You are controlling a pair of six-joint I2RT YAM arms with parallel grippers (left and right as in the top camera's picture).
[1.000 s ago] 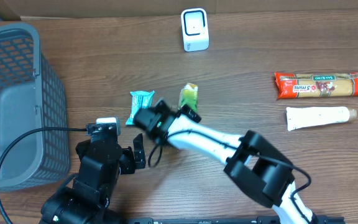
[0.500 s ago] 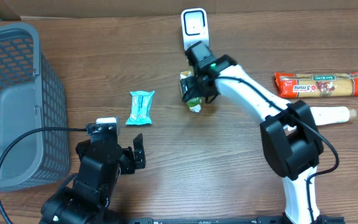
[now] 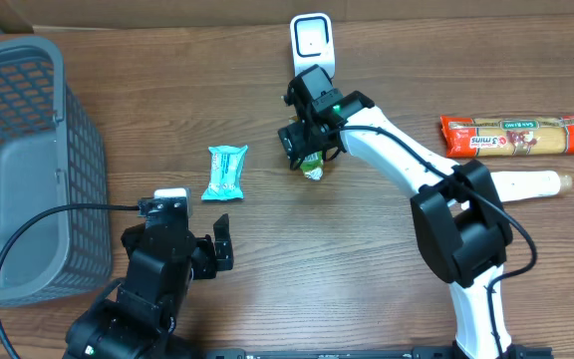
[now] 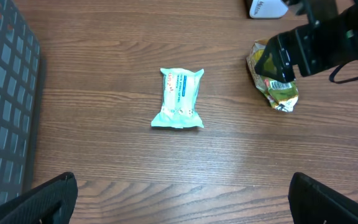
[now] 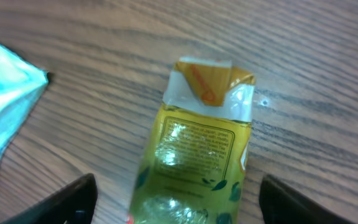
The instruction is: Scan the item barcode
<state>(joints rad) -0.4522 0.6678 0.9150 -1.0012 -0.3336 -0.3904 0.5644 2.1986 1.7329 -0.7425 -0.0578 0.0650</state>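
Observation:
A green snack packet (image 3: pixel 313 167) lies flat on the wooden table just in front of the white barcode scanner (image 3: pixel 312 45). My right gripper (image 3: pixel 305 135) hovers directly over it, open. In the right wrist view the packet (image 5: pixel 197 149) lies between the two fingers with a gap on each side, printed side up. My left gripper (image 3: pixel 217 254) is open near the front left, over bare wood (image 4: pixel 188 205). The left wrist view also shows the green packet (image 4: pixel 277 93) under the right gripper.
A teal packet (image 3: pixel 225 172) lies left of the green one. A grey mesh basket (image 3: pixel 18 160) fills the left side. At the right lie a red pasta packet (image 3: pixel 516 135) and a white tube (image 3: pixel 526 184).
My right arm has swung from the table's middle, near the teal packet, back to the green packet and settled over it, its jaws narrowing slightly. The left arm has not moved.

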